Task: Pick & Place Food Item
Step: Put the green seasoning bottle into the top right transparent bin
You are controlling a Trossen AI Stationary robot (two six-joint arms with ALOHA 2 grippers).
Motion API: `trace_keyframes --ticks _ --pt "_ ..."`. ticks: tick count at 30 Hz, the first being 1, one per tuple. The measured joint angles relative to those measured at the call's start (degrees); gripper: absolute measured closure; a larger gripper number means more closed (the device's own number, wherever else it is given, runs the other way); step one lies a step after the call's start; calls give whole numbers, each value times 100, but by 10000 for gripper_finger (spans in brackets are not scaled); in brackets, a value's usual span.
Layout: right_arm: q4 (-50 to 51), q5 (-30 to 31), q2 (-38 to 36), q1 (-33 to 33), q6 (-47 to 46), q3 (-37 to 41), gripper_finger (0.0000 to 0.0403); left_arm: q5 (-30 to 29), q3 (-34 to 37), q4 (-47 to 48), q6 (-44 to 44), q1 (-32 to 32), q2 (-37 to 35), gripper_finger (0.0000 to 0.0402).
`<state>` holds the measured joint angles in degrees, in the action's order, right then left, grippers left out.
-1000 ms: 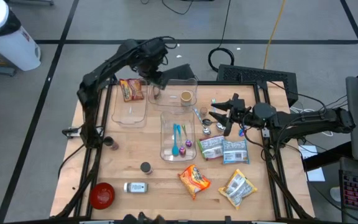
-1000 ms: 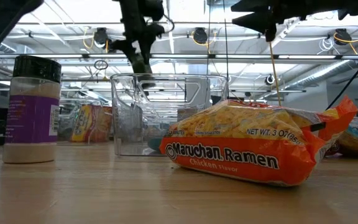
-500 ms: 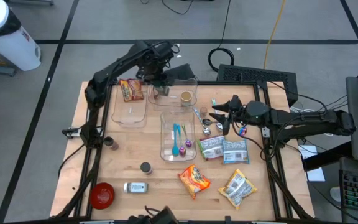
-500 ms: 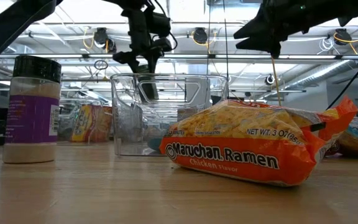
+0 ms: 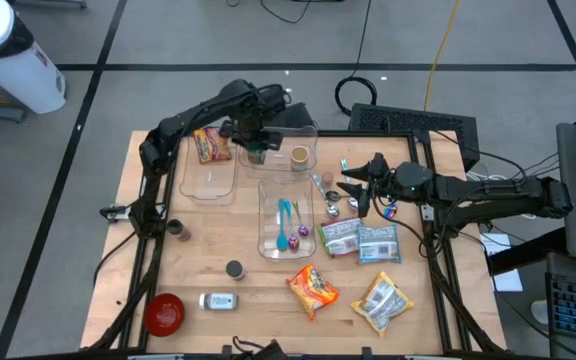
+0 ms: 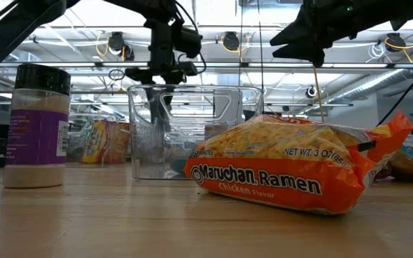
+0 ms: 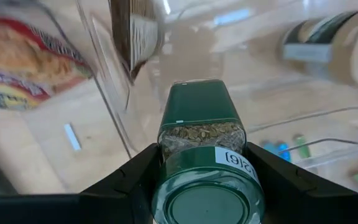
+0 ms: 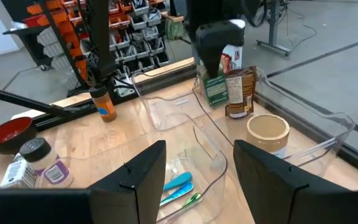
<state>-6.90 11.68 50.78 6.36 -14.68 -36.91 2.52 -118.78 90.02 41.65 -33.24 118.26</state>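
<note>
High view: left arm held jar over far bin

High view showed the left gripper (image 5: 255, 150) above the clear bin (image 5: 306, 131). Left wrist view showed its fingers clamped on a green spice jar (image 7: 201, 127). Right wrist view showed the right gripper (image 8: 194, 163) open, holding nothing, over the table (image 8: 79, 149)

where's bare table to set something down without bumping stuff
Bare wood lies along the left edge, between the left clear bin and the red bowl, and along the front between the spice jar and the ramen pack. It is crowded around the middle bin and the right gripper.
</note>
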Motion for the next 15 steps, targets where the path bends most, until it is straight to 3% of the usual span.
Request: trace_keyframes --ticks 15 --pt "203 4 0 -8 -398 0 222 -270 695 -370 116 -49 -2 194"
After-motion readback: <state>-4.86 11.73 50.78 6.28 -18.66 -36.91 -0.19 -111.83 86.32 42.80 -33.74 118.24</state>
